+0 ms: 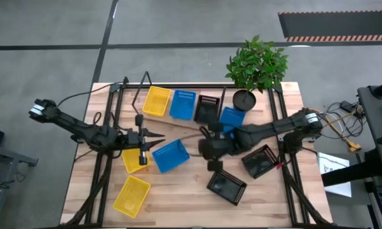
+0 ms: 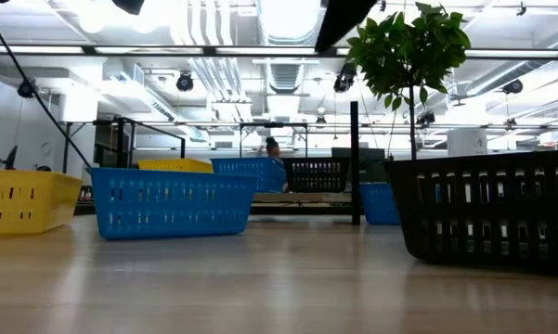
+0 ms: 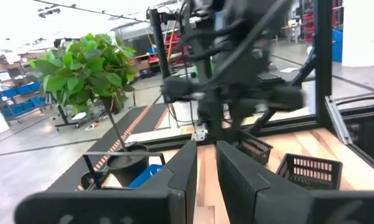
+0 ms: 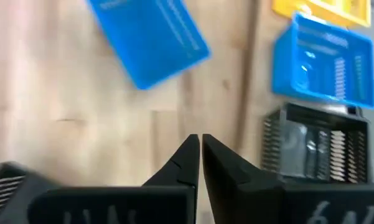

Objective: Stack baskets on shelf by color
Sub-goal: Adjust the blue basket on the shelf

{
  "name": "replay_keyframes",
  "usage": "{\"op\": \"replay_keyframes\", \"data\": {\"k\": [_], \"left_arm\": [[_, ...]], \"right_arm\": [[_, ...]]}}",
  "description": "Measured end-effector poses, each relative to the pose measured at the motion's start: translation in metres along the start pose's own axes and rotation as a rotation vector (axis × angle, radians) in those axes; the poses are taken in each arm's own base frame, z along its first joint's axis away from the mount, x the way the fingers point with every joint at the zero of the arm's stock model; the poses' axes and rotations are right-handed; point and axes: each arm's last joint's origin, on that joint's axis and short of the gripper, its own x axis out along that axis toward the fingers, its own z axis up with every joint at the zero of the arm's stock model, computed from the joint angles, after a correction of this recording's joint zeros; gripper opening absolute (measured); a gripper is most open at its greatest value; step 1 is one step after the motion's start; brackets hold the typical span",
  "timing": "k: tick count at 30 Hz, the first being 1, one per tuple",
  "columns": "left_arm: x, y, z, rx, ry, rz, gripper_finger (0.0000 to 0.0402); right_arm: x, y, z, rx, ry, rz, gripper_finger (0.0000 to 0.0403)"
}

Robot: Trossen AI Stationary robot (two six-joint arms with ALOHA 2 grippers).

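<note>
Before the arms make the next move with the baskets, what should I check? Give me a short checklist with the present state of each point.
1. Shelf has one basket of each color: ok, yellow basket, blue basket and black basket sit side by side.
2. Left gripper empty: ok, fingers nearly closed on nothing.
3. Right gripper empty: ok, shut, above bare wood.
4. Loose blue basket upright and free: ok.
5. Second blue basket free: cannot tell, partly under the right arm.
6. Plant pot clear of the shelf: not ok, it stands at its end.
</note>
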Motion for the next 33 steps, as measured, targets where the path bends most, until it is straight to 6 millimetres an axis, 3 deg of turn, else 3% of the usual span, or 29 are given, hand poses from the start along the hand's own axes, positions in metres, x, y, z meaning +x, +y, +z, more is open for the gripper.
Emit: {"op": "replay_keyframes", "data": {"k": [6,12,17,22,28,33], "left_arm": [[0.018,-0.002,0.000,0.006,0.034,0.050,0.0045],[0.042,0.007,-0.014,0.001,0.116,0.130,0.0036],[0.062,0.033,-0.023,-0.012,0.210,0.216,0.0005],[0.079,0.066,-0.036,-0.085,0.348,0.162,0.0001],[0.097,0.104,-0.065,-0.138,0.545,0.165,0.0000],[0.106,0.121,-0.090,-0.173,0.644,0.172,0.0000]], "right_arm": [[-0.021,0.033,-0.021,-0.064,-0.101,0.061,0.0009],[-0.030,0.053,-0.045,-0.113,-0.173,0.109,0.0009],[-0.031,0.061,-0.058,-0.127,-0.219,0.126,0.0009],[-0.026,0.063,-0.068,-0.133,-0.223,0.131,0.0009],[-0.022,0.064,-0.071,-0.138,-0.215,0.129,0.0009],[-0.018,0.064,-0.075,-0.146,-0.200,0.125,0.0009]]}}
